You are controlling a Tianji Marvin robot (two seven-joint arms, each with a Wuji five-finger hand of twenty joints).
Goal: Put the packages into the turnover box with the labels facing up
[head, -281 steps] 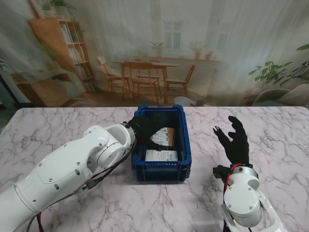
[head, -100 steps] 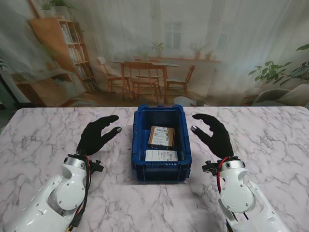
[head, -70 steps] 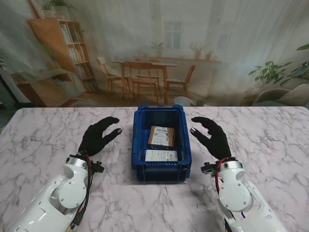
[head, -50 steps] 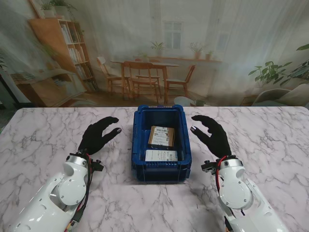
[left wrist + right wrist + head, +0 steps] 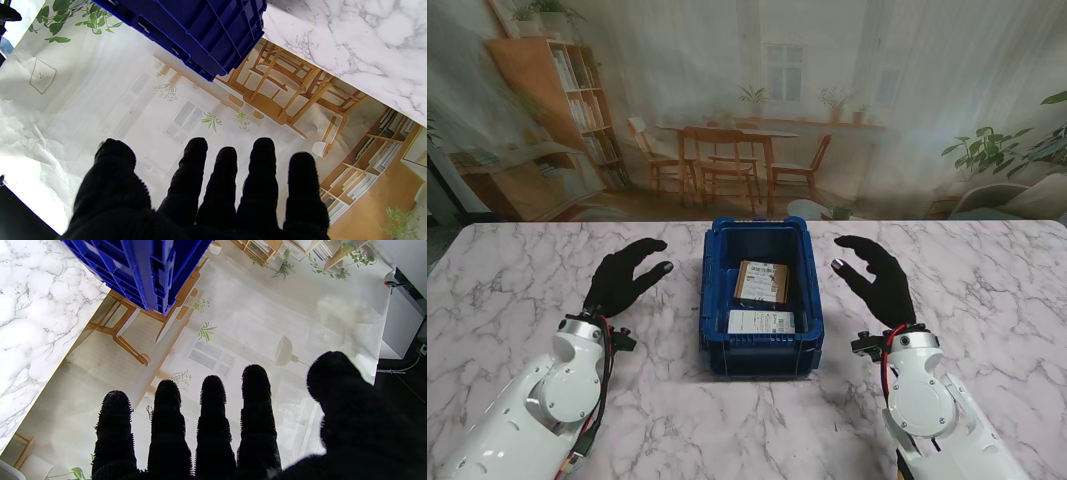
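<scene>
Marble table (image 5: 517, 270) fills the stand view, w/ a printed room backdrop (image 5: 877, 110) behind its far edge. Blue turnover box (image 5: 810, 300) sits mid-table, long axis running away from me. Two packages inside, both label side up: brown package (image 5: 762, 282) in the farther half, white package (image 5: 761, 322) in the nearer half, just beside each other; can't tell if they touch.

Left arm (image 5: 537, 410) rises from the bottom left corner, right arm (image 5: 942, 420) from the bottom right. Left hand (image 5: 622, 278) hovers to the left of the box, near its wall but apart from it, fingers spread and slightly curled, thumb pointing toward the box, holding nothing. Right hand (image 5: 879, 282) mirrors it on the right side of the box, also near but not touching, fingers apart, empty. Box sits between the two hands, packages roughly level w/ both palms.

Left wrist view: fingers (image 5: 195, 173) extended and separated, nothing between them, corner of the blue box (image 5: 206, 30) ahead on the marble. Right wrist view: same, four fingers (image 5: 211, 413) straight w/ gaps, thumb off to the side, ribbed box wall (image 5: 140, 270) ahead. Packages not visible in either wrist view.
</scene>
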